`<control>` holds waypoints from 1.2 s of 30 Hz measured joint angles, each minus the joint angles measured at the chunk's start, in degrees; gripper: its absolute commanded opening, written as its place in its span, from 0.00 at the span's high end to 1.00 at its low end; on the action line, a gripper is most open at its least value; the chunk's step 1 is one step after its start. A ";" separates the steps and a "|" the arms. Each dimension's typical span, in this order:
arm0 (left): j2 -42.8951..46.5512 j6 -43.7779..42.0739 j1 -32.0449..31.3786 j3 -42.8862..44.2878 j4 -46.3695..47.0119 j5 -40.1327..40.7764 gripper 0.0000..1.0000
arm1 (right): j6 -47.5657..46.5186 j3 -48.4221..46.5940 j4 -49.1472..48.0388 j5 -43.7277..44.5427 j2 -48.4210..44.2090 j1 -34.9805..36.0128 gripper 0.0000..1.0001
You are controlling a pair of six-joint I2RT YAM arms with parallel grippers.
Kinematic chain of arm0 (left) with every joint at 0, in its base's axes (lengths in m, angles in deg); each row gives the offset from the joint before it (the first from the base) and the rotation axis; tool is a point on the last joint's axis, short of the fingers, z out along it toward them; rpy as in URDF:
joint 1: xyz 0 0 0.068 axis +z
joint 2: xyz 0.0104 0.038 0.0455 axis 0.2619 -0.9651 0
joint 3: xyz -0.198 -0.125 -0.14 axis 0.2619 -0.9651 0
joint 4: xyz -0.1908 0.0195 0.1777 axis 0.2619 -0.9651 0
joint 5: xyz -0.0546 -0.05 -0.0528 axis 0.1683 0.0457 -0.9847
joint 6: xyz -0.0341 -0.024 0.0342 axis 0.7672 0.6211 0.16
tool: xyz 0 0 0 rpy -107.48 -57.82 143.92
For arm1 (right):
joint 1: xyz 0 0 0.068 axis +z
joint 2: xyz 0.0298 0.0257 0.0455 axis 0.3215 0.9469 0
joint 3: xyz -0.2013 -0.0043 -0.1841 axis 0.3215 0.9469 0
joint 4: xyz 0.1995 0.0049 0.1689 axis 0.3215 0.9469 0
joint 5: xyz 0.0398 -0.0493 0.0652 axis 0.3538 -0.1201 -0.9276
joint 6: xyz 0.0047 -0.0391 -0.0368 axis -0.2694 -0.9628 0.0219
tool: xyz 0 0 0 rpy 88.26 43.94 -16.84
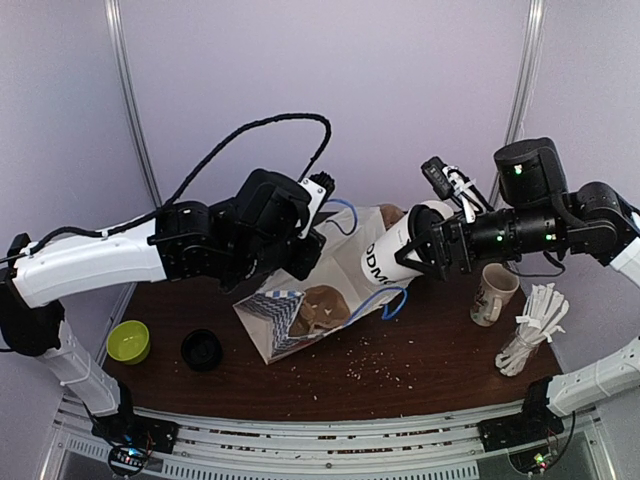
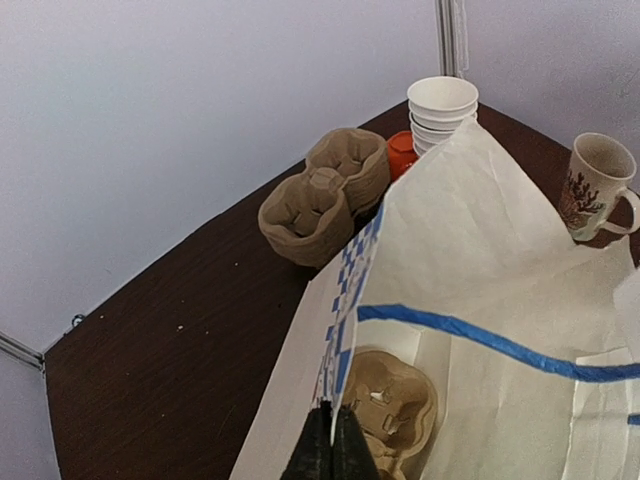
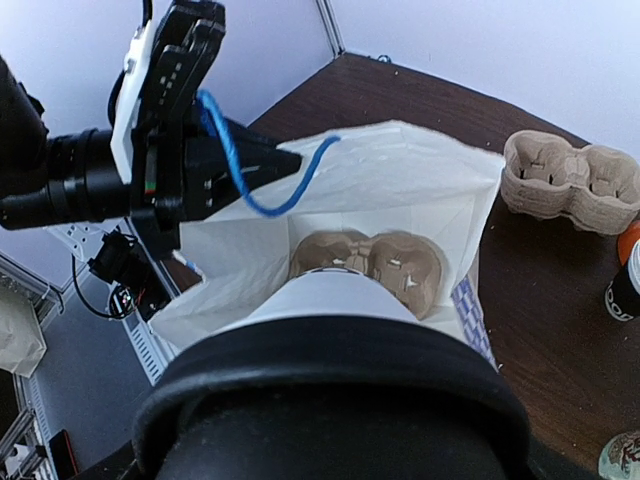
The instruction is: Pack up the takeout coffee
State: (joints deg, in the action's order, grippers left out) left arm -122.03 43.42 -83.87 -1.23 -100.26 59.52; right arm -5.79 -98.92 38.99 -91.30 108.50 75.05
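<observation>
Top external view has the takeout coffee (image 1: 396, 250) in the air above the desk (image 1: 400, 372). It is tipped well off upright, with its base aimed at the mouth of the white paper bag (image 1: 345, 275). The right pincer (image 1: 428, 245) is spread wide around the cup body and carries it. The left pincer (image 2: 333, 440) is pinched tight on the bag's rim and holds the mouth up.

The tilt looks like the main risk. If the cup goes in at this angle, drink may press against the lid (image 3: 330, 400) and seep out or pop it loose. The base could also catch the near wall of the bag and fold it inward. That would tug the thin paper out of the left pinch and let the mouth sag shut. A cardboard carrier (image 3: 365, 262) lies at the bottom of the bag, and a cup that misses one of its wells would probably topple inside.

The cup is paper, white along the stretch seen from the right wrist, with bold lettering near its lower end. Its black lid faces back toward the right arm. It looks undented, and I see no drips.
</observation>
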 measured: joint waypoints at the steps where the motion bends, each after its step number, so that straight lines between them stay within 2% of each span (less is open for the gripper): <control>1: 0.00 0.11 -0.48 0.13 0.11 0.00 1.00 | -0.07 -0.20 -0.59 0.59 -0.11 0.00 0.14; 9: 0.04 2.12 -1.55 0.46 0.44 -1.42 1.00 | -1.22 -0.33 -4.59 2.58 0.72 0.87 0.15; 19: 1.95 6.08 -1.55 -1.09 3.17 -5.44 1.00 | -1.92 9.40 -12.20 5.66 4.37 5.31 0.15; 28: 5.49 7.67 -1.55 -4.35 7.98 -10.47 1.00 | -2.14 16.98 -24.55 13.92 10.01 10.10 0.16; 36: 6.25 8.98 -1.66 -7.10 9.49 -12.98 1.00 | -2.93 24.48 -33.97 22.40 11.58 11.23 0.16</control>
State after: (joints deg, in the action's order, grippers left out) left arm -115.78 52.41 -85.53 -8.33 -90.78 46.53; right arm -8.72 -74.44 5.02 -68.90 120.09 86.28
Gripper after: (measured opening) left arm 0.004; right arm 0.855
